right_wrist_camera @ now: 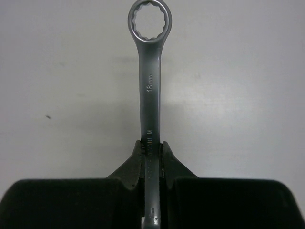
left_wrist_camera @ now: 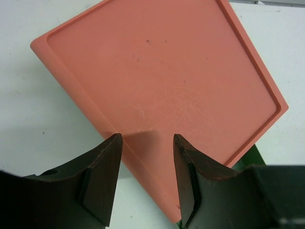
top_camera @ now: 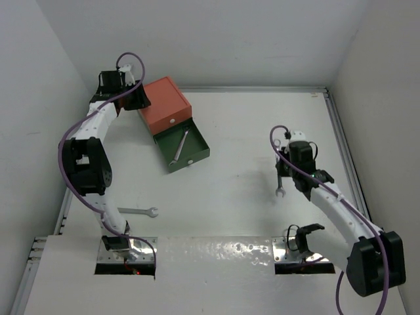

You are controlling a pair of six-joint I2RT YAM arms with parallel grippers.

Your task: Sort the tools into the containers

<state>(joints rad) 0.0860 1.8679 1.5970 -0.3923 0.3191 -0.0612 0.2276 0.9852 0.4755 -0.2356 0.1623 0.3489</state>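
Note:
The orange-red upper drawer (top_camera: 165, 104) is closed, and the dark green lower drawer (top_camera: 190, 156) is pulled out with one silver wrench (top_camera: 179, 146) lying in it. My left gripper (top_camera: 138, 97) is open and empty at the box's left edge; in the left wrist view the gripper (left_wrist_camera: 147, 143) straddles the edge of the orange top (left_wrist_camera: 162, 71). My right gripper (top_camera: 283, 167) is shut on a second silver wrench (right_wrist_camera: 149, 86), held at its shank above the table right of centre, ring end pointing away from the gripper (right_wrist_camera: 151, 145). A third wrench (top_camera: 141, 211) lies on the table near the left arm. The black hex key is out of view.
White walls enclose the table at the back, left and right. A raised rail (top_camera: 344, 151) runs along the right side. Purple cables (top_camera: 65, 141) loop along both arms. A sliver of the green drawer (left_wrist_camera: 252, 157) shows beside the left fingers.

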